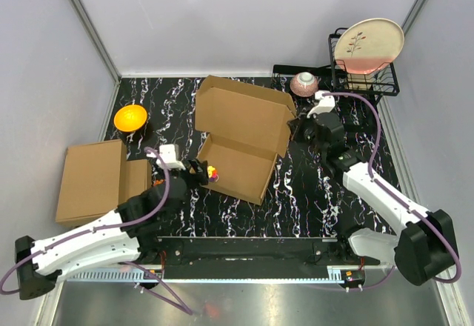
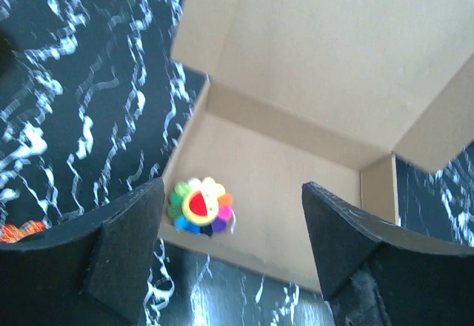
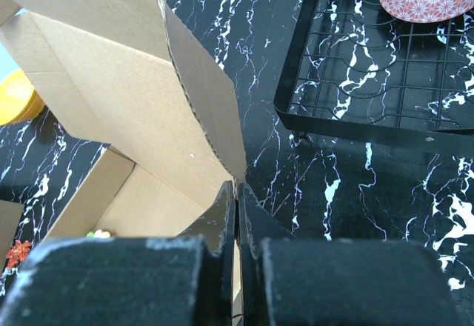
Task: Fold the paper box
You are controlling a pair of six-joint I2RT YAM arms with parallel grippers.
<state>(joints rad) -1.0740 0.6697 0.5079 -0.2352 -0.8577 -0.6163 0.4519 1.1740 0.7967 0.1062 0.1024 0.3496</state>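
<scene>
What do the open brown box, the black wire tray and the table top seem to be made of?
The paper box: matte brown corrugated cardboard; its cut edge looks wavy. The wire tray: thin black grid, probably coated metal. The table top: black with white veins, marble look, perhaps printed.

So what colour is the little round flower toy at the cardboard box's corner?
Flower toy: rainbow petals, yellow-and-red centre; best in left wrist view.

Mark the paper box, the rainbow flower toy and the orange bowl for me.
paper box (image 1: 238, 164): top external view, bare inside floor.
rainbow flower toy (image 2: 200, 206): left wrist view, its red centre.
orange bowl (image 1: 130, 117): top external view, middle of the bowl.
</scene>
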